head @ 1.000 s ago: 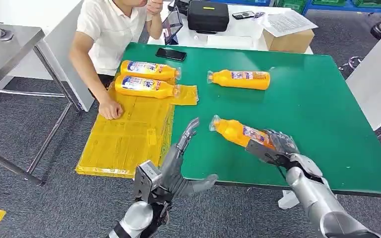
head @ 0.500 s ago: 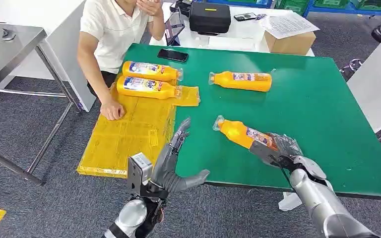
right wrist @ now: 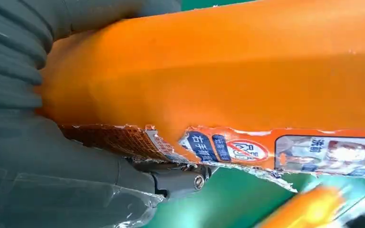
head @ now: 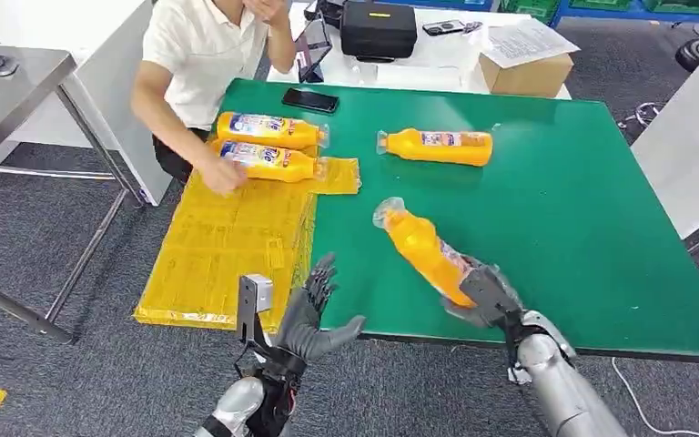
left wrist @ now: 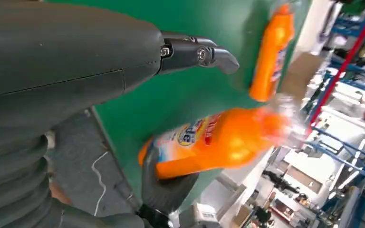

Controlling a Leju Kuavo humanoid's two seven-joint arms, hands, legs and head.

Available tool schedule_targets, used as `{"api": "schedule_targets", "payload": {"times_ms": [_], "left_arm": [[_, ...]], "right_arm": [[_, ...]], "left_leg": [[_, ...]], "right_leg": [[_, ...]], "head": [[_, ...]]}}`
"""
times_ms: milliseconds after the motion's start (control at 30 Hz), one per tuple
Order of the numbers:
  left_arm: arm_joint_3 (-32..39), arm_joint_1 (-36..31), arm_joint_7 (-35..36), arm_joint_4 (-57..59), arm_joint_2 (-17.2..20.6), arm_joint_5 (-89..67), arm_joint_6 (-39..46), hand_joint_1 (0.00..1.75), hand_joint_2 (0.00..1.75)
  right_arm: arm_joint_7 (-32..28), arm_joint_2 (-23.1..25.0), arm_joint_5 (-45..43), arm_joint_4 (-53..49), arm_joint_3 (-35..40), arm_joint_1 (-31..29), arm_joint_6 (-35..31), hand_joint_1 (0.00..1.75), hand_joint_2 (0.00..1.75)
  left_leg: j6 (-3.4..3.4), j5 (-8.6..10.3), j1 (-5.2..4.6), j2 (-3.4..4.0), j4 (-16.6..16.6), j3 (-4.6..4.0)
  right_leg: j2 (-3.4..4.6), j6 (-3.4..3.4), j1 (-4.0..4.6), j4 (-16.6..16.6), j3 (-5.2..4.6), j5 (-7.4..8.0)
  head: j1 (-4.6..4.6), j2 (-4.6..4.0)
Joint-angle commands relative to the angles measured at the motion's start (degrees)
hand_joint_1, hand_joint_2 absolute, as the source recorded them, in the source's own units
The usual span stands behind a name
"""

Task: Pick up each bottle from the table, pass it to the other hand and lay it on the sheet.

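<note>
Orange plastic bottle grasped by the right hand near the green desk's front edge.
Left hand released, fingers spread, beside the yellow sheet.

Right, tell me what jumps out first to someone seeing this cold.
The orange bottle gripped at its base by the right hand, cap angled up over the green table. Next, the open left hand waiting beside it, and two bottles on the yellow sheet near a seated person.
</note>
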Motion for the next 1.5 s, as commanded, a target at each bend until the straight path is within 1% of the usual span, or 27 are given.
{"api": "schedule_targets", "payload": {"times_ms": [33, 67, 167, 200, 233, 333, 400, 733, 767, 833, 933, 1000, 1067, 1167, 1200, 1233, 1300, 1333, 1367, 1500], "left_arm": [[-0.87, -3.45, 1.43, 5.63, 1.97, 3.18, -1.3, 0.0, 1.75], [-0.43, -4.17, 1.69, 5.78, 2.01, 4.28, -2.0, 0.0, 1.75], [0.2, -6.12, 1.81, 6.38, 1.92, 6.01, -3.37, 0.0, 1.75], [0.34, -6.39, 1.73, 6.23, 1.86, 6.23, -3.67, 0.0, 1.75], [0.36, -6.51, 1.75, 6.2, 1.87, 6.22, -3.64, 0.0, 1.75], [0.67, -6.53, 0.94, 4.79, 1.59, 6.24, -3.88, 0.0, 1.75], [0.83, -6.38, -0.95, 2.44, 1.05, 5.06, -3.07, 0.0, 1.75], [0.78, -6.12, -0.58, 1.69, 0.99, 4.82, -2.54, 0.0, 1.75], [1.05, -5.98, -2.37, 0.85, 0.8, 4.19, -2.46, 0.0, 1.75], [1.59, -5.72, -3.01, -1.69, 0.2, 3.98, -2.07, 0.0, 1.75], [2.39, -5.76, -1.88, -3.76, -0.58, 4.65, -0.17, 0.0, 1.75], [2.49, -5.89, -1.36, -4.22, -0.82, 6.32, -1.13, 0.0, 1.75], [1.87, -5.83, -1.5, -5.45, -0.93, 7.14, -2.64, 0.0, 1.75], [0.98, -7.03, -1.56, -4.58, -1.15, 7.13, -2.58, 0.0, 1.75], [0.58, -7.88, -0.92, -3.08, -1.14, 7.23, -2.39, 0.07, 1.75], [0.12, -8.59, -0.9, -1.69, -1.0, 6.94, -2.32, 1.75, 1.75], [0.65, -9.18, -1.03, 0.43, -1.44, 8.33, -3.79, 1.75, 1.75], [0.92, -9.14, -1.46, 0.84, -1.46, 8.57, -4.46, 1.75, 1.75], [1.13, -9.0, -1.75, 0.77, -1.44, 8.71, -4.95, 1.75, 1.75], [1.88, -8.61, -1.25, 0.13, -1.38, 9.86, -5.66, 1.75, 1.75]], "right_arm": [[-1.25, 4.67, -5.26, -13.48, 5.33, 3.8, 1.63, 1.75, 1.75], [-1.33, 4.84, -6.62, -14.42, 6.39, 2.97, 3.07, 1.75, 1.75], [-0.43, 5.28, -8.71, -15.35, 8.74, 1.12, 3.71, 1.75, 1.75], [-0.19, 5.36, -8.91, -15.51, 9.38, 0.76, 3.68, 1.75, 1.75], [-0.18, 5.45, -8.88, -15.58, 9.46, 0.65, 3.68, 1.75, 1.75], [-0.13, 5.62, -8.94, -15.48, 11.09, 0.15, 3.63, 1.75, 1.75], [0.56, 5.59, -8.99, -14.36, 13.13, -0.08, 3.84, 1.75, 1.75], [0.53, 5.47, -9.16, -13.94, 13.4, -0.13, 3.49, 1.75, 1.75], [0.76, 5.28, -8.74, -13.56, 14.55, -0.17, 3.67, 1.75, 1.75], [0.82, 5.95, -8.51, -12.02, 16.17, 0.04, 3.64, 1.75, 1.75], [-0.85, 7.99, -7.7, -11.27, 18.62, 1.09, 2.46, 1.75, 1.75], [-0.16, 8.57, -7.83, -9.95, 20.95, 0.53, 3.28, 1.75, 1.75], [0.88, 9.48, -8.56, -6.31, 23.2, -1.02, 4.61, 1.75, 1.75], [-0.68, 10.61, -8.72, -2.44, 25.9, -3.39, 4.97, 1.75, 1.75], [-1.42, 10.86, -8.72, -2.49, 26.82, -3.8, 5.48, 1.75, 1.75], [-1.8, 11.06, -8.98, -2.78, 27.09, -3.93, 5.59, 1.75, 1.75], [-1.68, 11.19, -9.08, -3.65, 27.73, -4.31, 5.25, 1.75, 1.75], [-1.67, 11.24, -9.61, -4.12, 27.41, -4.33, 5.02, 1.75, 1.75], [-1.65, 11.1, -9.64, -4.58, 27.48, -4.35, 4.82, 1.71, 1.75], [-1.62, 10.94, -10.01, -5.2, 27.35, -4.36, 4.71, 1.71, 1.75]], "left_leg": [[-0.15, -0.01, 0.03, 0.02, -0.01, -0.17], [-0.17, 0.05, 0.02, 0.03, -0.02, -0.26], [-0.14, 0.24, 0.0, -0.18, 0.0, -0.77], [-0.19, 0.21, 0.01, -0.09, 0.03, -0.87], [-0.16, 0.26, 0.01, -0.18, 0.01, -0.92], [-0.17, 0.25, 0.0, -0.29, -0.01, -0.9], [-0.19, 0.24, 0.0, -0.31, 0.0, -0.94], [-0.18, 0.25, 0.0, -0.37, 0.0, -1.06], [-0.15, 0.26, -0.01, -0.36, 0.0, -1.11], [-0.17, 0.25, 0.0, -0.36, 0.0, -1.08], [-0.2, 0.22, 0.03, -0.35, 0.01, -1.06], [-0.22, 0.2, 0.03, -0.32, -0.01, -1.01], [-0.24, 0.18, 0.04, -0.3, 0.01, -0.98], [-0.17, 0.25, 0.02, -0.32, -0.01, -1.14], [-0.18, 0.24, 0.05, -0.28, -0.01, -1.13], [-0.17, 0.24, 0.04, -0.32, 0.0, -1.15], [-0.23, 0.21, 0.06, -0.34, 0.01, -1.06], [-0.17, 0.26, 0.06, -0.4, 0.0, -1.17], [-0.22, 0.23, 0.03, -0.44, 0.0, -1.08], [-0.17, 0.25, 0.04, -0.41, 0.0, -1.17]], "right_leg": [[0.06, -0.15, 0.02, 0.09, -0.24, -0.03], [0.06, -0.11, 0.0, 0.11, -0.32, -0.01], [0.01, -0.08, -0.03, 0.18, -0.67, 0.01], [0.11, -0.12, -0.02, 0.24, -0.78, 0.0], [0.01, -0.07, -0.01, 0.18, -0.78, 0.03], [-0.07, -0.08, -0.03, 0.17, -0.74, 0.0], [-0.08, -0.09, -0.02, 0.18, -0.77, -0.01], [-0.16, -0.08, -0.02, 0.17, -0.87, -0.02], [-0.16, -0.05, -0.03, 0.16, -0.92, 0.0], [-0.15, -0.07, -0.02, 0.15, -0.89, -0.01], [-0.14, -0.1, 0.01, 0.16, -0.87, -0.03], [-0.11, -0.13, 0.01, 0.16, -0.84, -0.05], [-0.08, -0.14, 0.02, 0.18, -0.83, -0.07], [-0.12, -0.06, 0.0, 0.15, -0.98, 0.0], [-0.08, -0.08, 0.02, 0.13, -0.97, 0.01], [-0.12, -0.07, 0.01, 0.15, -0.97, 0.0], [-0.13, -0.14, 0.03, 0.19, -0.91, -0.05], [-0.21, -0.07, 0.03, 0.15, -1.01, -0.01], [-0.23, -0.12, -0.01, 0.2, -0.92, -0.08], [-0.21, -0.07, 0.01, 0.16, -0.98, -0.03]], "head": [[-0.04, 0.0], [-0.04, 0.0], [-0.02, 0.0], [0.0, 0.0], [-0.02, 0.0], [0.0, 0.0], [-0.02, 0.0], [0.0, 0.0], [0.0, 0.0], [-0.02, 0.0], [0.0, 0.0], [0.0, 0.0], [0.0, 0.0], [0.0, 0.0], [-0.02, 0.0], [-0.02, 0.0], [0.02, 0.0], [-0.02, 0.0], [0.0, 0.0], [0.0, 0.0]]}}
